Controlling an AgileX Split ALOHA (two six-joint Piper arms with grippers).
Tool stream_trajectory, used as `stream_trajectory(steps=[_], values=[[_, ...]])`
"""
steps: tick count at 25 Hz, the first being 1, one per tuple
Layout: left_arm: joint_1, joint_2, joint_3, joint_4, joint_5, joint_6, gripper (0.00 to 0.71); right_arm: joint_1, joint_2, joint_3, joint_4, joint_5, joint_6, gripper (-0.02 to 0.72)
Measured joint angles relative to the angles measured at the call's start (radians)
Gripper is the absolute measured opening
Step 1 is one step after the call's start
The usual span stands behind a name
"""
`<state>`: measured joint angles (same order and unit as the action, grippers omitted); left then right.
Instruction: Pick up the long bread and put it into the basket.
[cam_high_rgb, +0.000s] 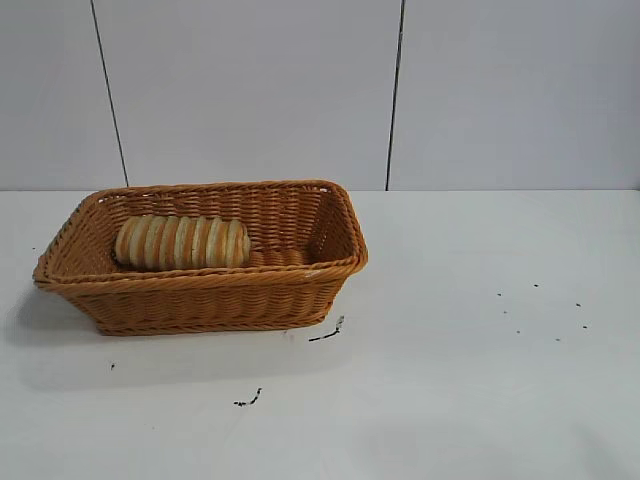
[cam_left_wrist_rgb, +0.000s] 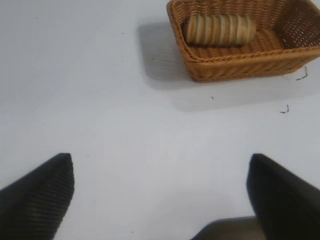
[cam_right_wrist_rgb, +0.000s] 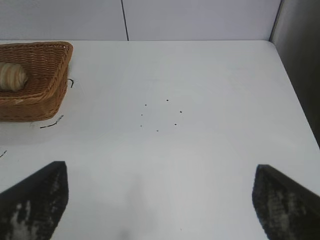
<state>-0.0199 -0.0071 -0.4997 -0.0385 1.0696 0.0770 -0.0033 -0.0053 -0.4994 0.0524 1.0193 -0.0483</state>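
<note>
The long bread (cam_high_rgb: 183, 242) lies on its side inside the basket (cam_high_rgb: 200, 296), tucked toward the far wall and the left end as the exterior camera sees it, its striped ridges running crosswise. The woven basket stands on the white counter (cam_high_rgb: 450, 380), left of centre, with a few dark specks and scuff marks (cam_high_rgb: 327, 332) on the surface just beside its near right corner and farther out to the right. Neither arm appears in the exterior view. The left tool (cam_left_wrist_rgb: 160, 200) hangs over bare counter well apart from the basket, its two dark fingers (cam_left_wrist_rgb: 37, 197) spread wide with nothing between them. The right tool (cam_right_wrist_rgb: 160, 200) likewise stands wide apart and empty above open counter, the basket and bread far off to one side.
</note>
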Motion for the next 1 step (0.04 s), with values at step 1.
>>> stream_trajectory(steps=[1], values=[[0.000,0.000,0.000,0.000,0.000,0.000,0.692,0.000,0.000,0.000,0.000,0.000,0.000,0.687]])
